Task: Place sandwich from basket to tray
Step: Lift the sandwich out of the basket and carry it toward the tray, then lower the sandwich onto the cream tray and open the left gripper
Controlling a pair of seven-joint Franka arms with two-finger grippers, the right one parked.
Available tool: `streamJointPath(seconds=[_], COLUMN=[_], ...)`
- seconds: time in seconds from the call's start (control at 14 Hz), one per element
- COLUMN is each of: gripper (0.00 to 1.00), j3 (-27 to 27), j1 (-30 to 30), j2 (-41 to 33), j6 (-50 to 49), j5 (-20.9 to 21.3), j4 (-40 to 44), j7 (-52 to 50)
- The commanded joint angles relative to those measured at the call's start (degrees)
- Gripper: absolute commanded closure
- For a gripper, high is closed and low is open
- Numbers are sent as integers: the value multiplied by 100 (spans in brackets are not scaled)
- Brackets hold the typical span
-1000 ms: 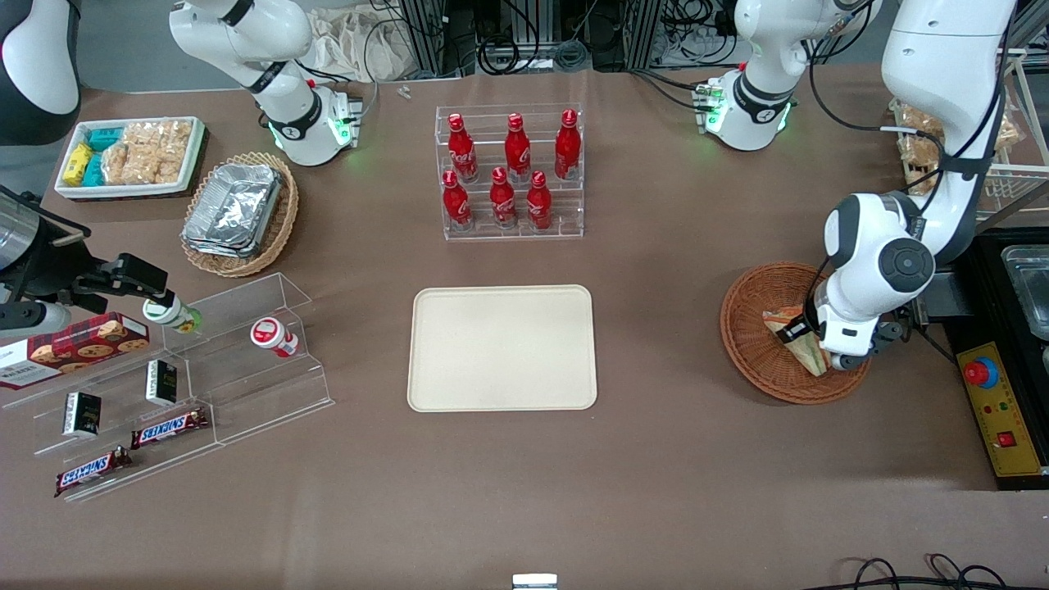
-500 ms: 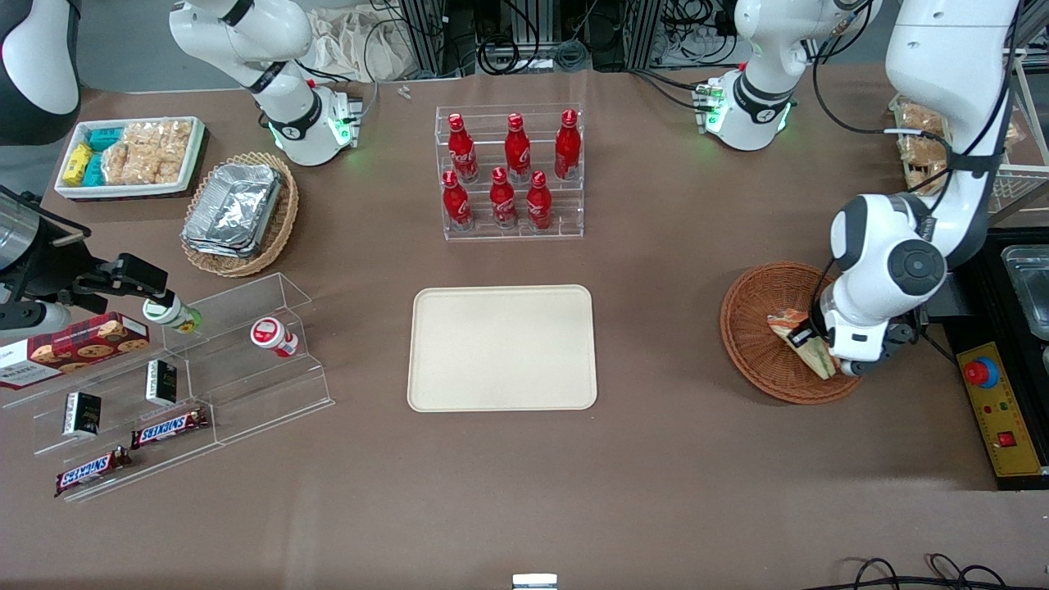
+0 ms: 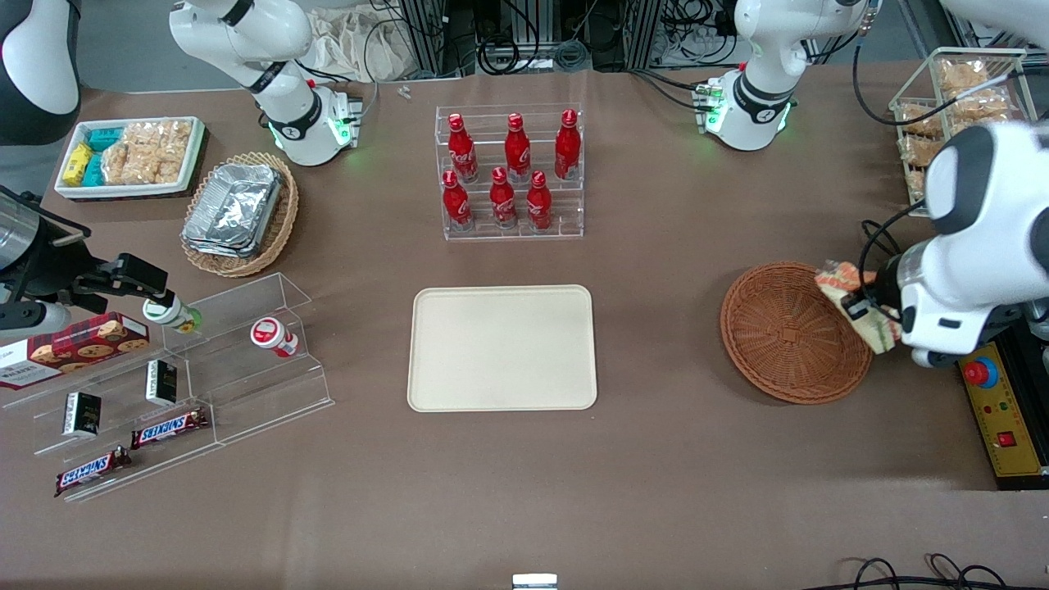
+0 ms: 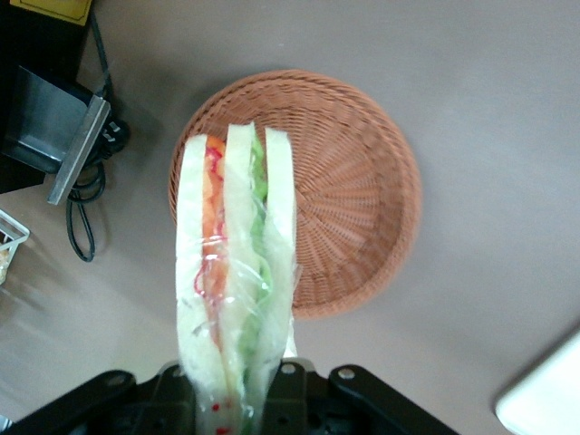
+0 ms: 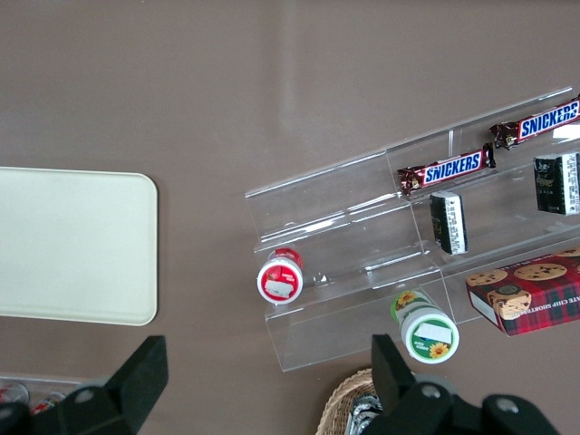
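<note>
Left gripper [image 3: 870, 315] clamped on clear-wrapped triangular wedge sandwich [image 4: 236, 272], pale bread, green and orange filling. Sandwich held aloft above rim of round reddish-brown wicker basket [image 3: 787, 332], clear of weave for carrying. Cream rectangular plastic tray [image 3: 502, 347] bare, well apart, toward parked arm's end.

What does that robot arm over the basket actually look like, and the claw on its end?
The working arm is glossy white with rounded shells and dark grey bands at its joints; black cables loop beside it. Its gripper, above the basket rim, is black. The bases, farther from the front camera, glow green.
</note>
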Motion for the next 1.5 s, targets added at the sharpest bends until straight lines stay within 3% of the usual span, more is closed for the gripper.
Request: streamJointPath(seconds=[0.0, 0.29, 0.43, 0.57, 0.93, 1.07, 1.36, 1.43], gripper=[100, 100, 100, 100, 100, 100, 100, 96], j3=[-488, -1902, -2300, -2293, -2240, -2231, -2091, -2082], j1=[-5, -31, -127, -644, -1471, -1613, -1921, -1930], j2=[172, 609, 1102, 1550, 2684, 3045, 3520, 3608], j6=[-496, -313, 273, 941, 2304, 2622, 2947, 3157], j5=[-296, -245, -236, -165, 571, 932, 1214, 1284], j4=[901, 1044, 1000, 965, 965, 956, 973, 965], j7=[115, 168, 54, -34, -419, -728, -895, -1026])
